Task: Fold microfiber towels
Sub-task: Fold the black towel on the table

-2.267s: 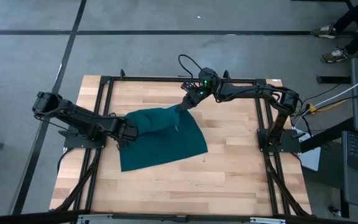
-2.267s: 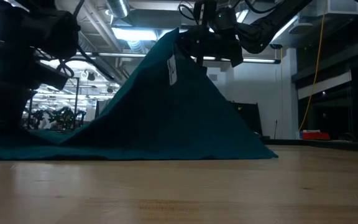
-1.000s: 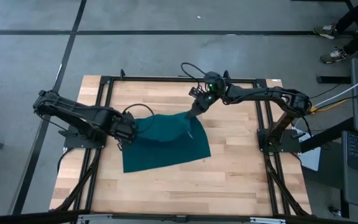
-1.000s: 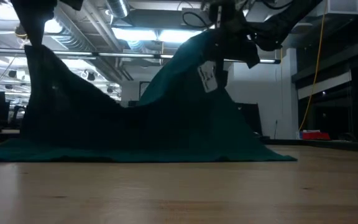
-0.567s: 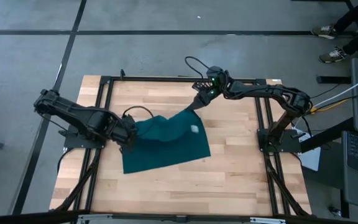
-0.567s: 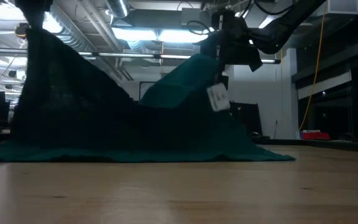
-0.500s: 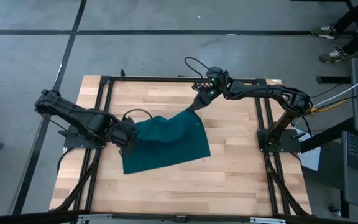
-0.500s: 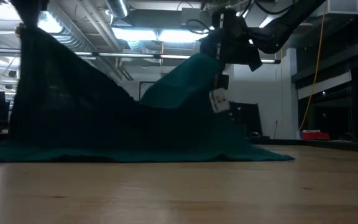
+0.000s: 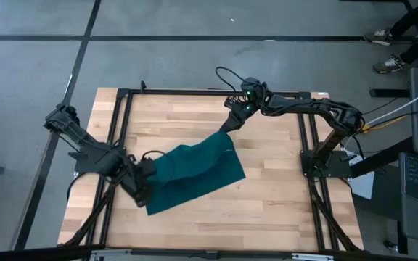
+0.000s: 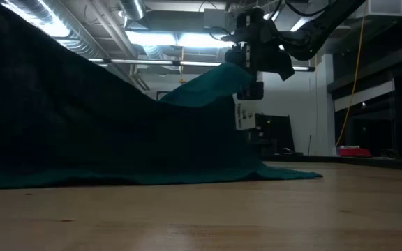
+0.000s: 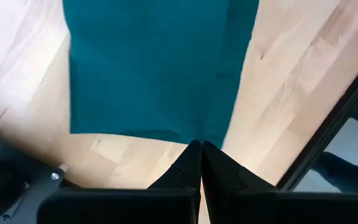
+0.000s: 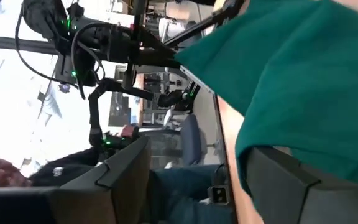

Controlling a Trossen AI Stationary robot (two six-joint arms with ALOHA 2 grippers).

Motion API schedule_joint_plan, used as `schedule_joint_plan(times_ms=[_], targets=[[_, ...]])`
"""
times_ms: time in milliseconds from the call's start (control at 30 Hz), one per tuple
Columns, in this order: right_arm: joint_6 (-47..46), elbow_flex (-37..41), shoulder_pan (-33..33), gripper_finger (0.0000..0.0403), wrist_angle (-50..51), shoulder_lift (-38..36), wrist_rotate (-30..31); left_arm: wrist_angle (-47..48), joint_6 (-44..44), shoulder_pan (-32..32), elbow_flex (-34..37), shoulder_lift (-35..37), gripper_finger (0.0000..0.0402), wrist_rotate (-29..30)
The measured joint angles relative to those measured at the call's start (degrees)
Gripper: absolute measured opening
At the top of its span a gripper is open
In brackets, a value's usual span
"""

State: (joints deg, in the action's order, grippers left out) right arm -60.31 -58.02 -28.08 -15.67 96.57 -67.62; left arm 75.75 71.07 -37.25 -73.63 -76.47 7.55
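High view: left gripper [image 9: 143,190] pinches towel [image 9: 194,168] edge; right gripper [image 9: 232,116] spread, towel draped.

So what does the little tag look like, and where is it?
Find the wooden table, then the teal towel on it. At the towel's raised corner, under the right end effector, hangs the tag: the only small white thing on the cloth.

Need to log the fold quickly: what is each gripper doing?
Left gripper: shut on the towel.
Right gripper: open, towel corner draped on it.
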Motion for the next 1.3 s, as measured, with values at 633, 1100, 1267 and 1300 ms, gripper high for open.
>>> schedule_joint_plan(times_ms=[633, 1100, 1267, 1300], targets=[[29.6, 0.0, 4.1, 0.0237, 70.4, -6.7, 13.0, -4.7, 4.0, -6.2, 1.1, 0.1, 0.0002, 8.3], [24.7, 0.0, 1.3, 0.0214, 57.0, -7.0, 14.2, -6.0, -0.5, -5.7, 1.1, 0.1, 0.0005, 9.2], [26.8, 0.0, 0.4, 0.0213, 56.6, -7.0, 12.2, -5.5, 1.9, -5.8, 1.1, 0.1, 0.0051, 4.9], [27.5, 0.0, 0.3, 0.0215, 56.6, -7.0, 12.2, -5.7, 2.8, -5.8, 1.1, 0.1, 0.0062, 3.5]])
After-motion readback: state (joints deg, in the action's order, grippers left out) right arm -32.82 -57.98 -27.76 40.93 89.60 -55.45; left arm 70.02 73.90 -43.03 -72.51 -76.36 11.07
